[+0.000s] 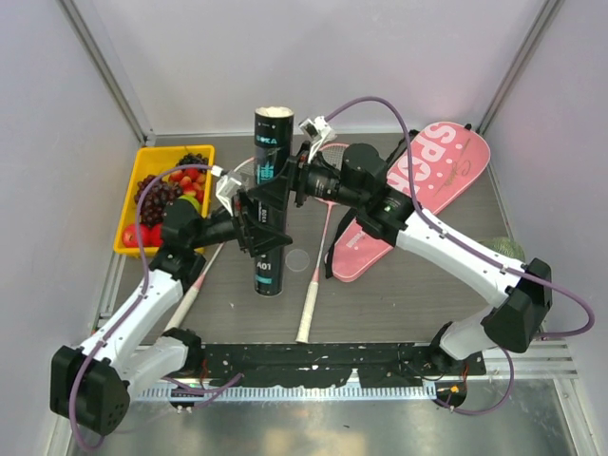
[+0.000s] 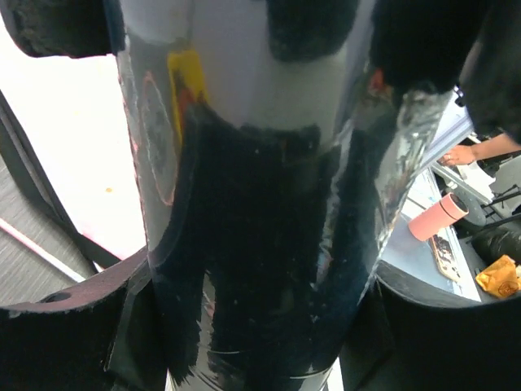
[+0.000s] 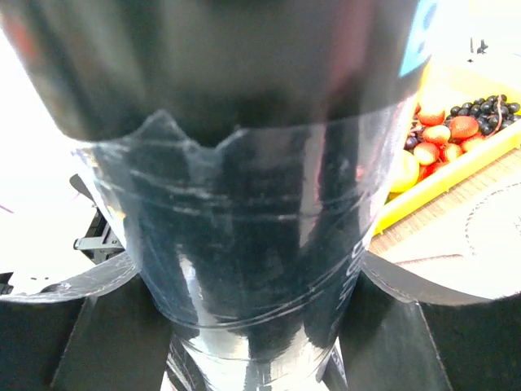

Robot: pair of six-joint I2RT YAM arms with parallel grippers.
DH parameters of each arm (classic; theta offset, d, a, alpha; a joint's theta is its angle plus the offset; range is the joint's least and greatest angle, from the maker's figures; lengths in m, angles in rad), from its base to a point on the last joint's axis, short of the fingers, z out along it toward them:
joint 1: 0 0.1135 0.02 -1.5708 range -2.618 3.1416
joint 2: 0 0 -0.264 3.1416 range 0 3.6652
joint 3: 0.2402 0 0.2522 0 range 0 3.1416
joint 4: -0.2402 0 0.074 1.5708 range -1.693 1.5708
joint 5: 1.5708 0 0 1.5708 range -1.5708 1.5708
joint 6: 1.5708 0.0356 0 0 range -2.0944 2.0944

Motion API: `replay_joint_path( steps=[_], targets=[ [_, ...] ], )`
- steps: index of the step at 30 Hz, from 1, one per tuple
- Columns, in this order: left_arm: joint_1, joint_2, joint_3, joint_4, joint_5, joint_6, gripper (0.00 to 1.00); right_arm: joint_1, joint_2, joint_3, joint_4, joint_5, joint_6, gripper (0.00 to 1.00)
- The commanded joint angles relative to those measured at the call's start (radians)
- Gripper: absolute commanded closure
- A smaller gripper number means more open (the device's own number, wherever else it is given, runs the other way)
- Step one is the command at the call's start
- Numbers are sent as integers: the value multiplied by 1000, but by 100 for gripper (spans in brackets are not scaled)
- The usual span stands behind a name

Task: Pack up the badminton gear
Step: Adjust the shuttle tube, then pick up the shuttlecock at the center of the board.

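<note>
The long dark tube [image 1: 269, 258] is held upright in the air over the table's middle, and both grippers clamp it. My left gripper [image 1: 251, 224] is shut on its mid-lower part, where it fills the left wrist view [image 2: 260, 244]. My right gripper [image 1: 289, 182] is shut on it higher up, from the other side [image 3: 252, 244]. Something whitish [image 1: 274, 111] shows in its open top; I cannot tell if it is the shuttlecock. One pink racket [image 1: 310, 299] lies right of the tube. The other's white handle [image 1: 190, 290] lies under my left arm. The pink "SPORT" bag [image 1: 418, 195] lies at the right.
The yellow tray [image 1: 129, 195] of fruit sits at the back left and shows in the right wrist view [image 3: 456, 175]. A clear round lid [image 1: 299, 258] lies on the table. A green netted ball [image 1: 503, 249] sits at the right edge.
</note>
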Motion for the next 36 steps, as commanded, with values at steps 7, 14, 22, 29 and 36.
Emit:
replay_joint_path(
  steps=[7,14,22,29,36],
  targets=[
    [40,-86,42,-20,-180,-64,100,-133,-19,58,25,-67,-12,19],
    [116,-196,7,-192,-336,64,100,-318,27,81,106,-167,27,4],
    [117,-248,33,-566,-450,272,100,-483,387,365,-48,-91,-15,0],
    [110,-341,5,-640,-520,335,100,-565,749,749,-213,22,-99,3],
    [73,-336,8,-698,-494,346,100,-607,1006,845,-36,52,-7,5]
  ],
)
